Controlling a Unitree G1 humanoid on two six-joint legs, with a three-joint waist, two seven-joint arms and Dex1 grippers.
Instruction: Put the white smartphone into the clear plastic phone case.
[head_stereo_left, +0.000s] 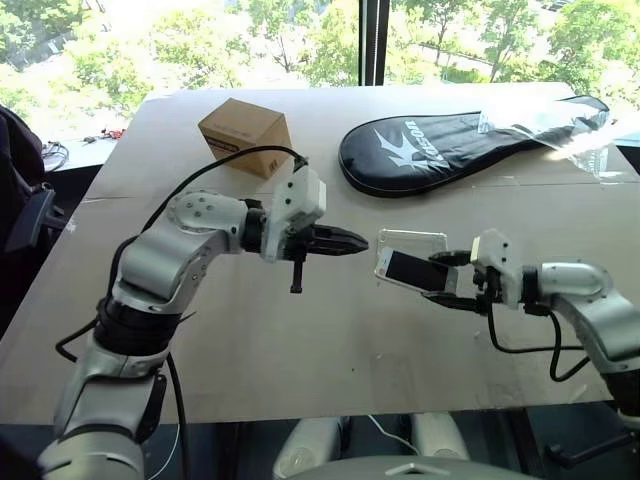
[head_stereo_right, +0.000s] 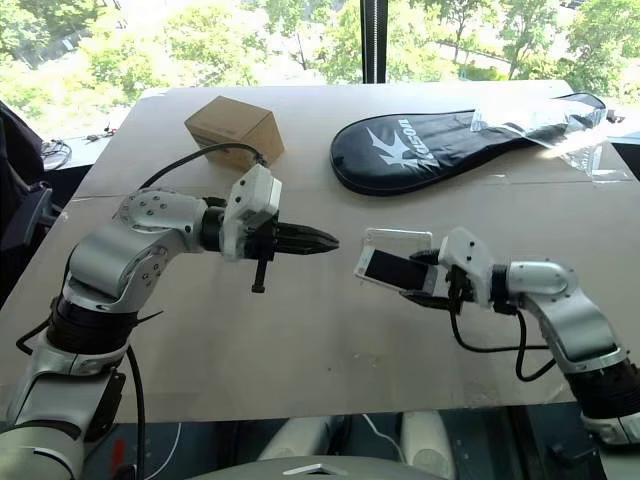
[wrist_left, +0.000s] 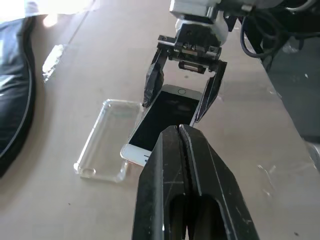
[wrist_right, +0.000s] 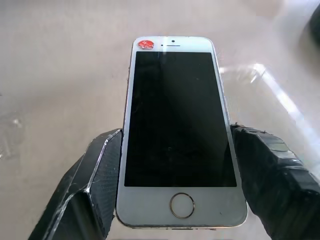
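My right gripper (head_stereo_left: 445, 277) is shut on the white smartphone (wrist_right: 177, 125), one finger on each long edge near the home button. The phone is screen up and slightly tilted, just above the table (head_stereo_left: 300, 350). Its top corner bears a red sticker. The clear plastic phone case (wrist_left: 107, 140) lies open side up on the table right beside the phone, on its far side in the eye views. My left gripper (head_stereo_left: 360, 242) is shut and empty. It hovers above the table to the left of the phone, and its tips point at the phone's free end across a small gap.
A cardboard box (head_stereo_left: 245, 135) stands at the back left of the table. At the back right lies a black racket cover (head_stereo_left: 450, 145) with a crinkled clear plastic bag (head_stereo_left: 570, 130) on its far end. Bare tabletop stretches in front of both arms.
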